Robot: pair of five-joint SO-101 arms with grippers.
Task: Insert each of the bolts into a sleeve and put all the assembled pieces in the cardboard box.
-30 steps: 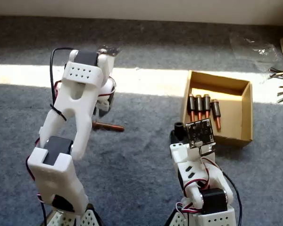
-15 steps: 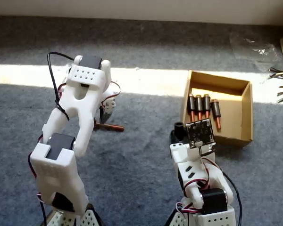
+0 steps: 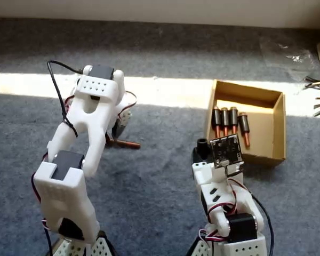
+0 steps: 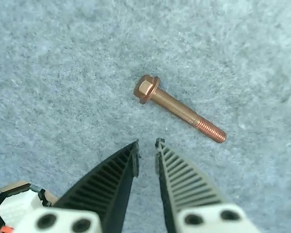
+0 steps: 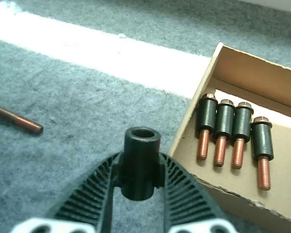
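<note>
the bolt [image 4: 178,115] lies flat on the carpet [image 4: 63,58] just past the tips of the left gripper [image 4: 146,144], long axis left to right with threads rightward, jaws empty and barely parted, while the right gripper [image 5: 139,162], farther off beside the cardboard box [image 5: 242,68], clamps a sleeve [image 5: 141,145].

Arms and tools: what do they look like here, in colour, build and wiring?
The left arm and right arm are white plastic shells around black motors, with black and red cables looping outside. The right wrist carries a small dark circuit board. The left tool and right tool have black ribbed fingers on white bases.
</note>
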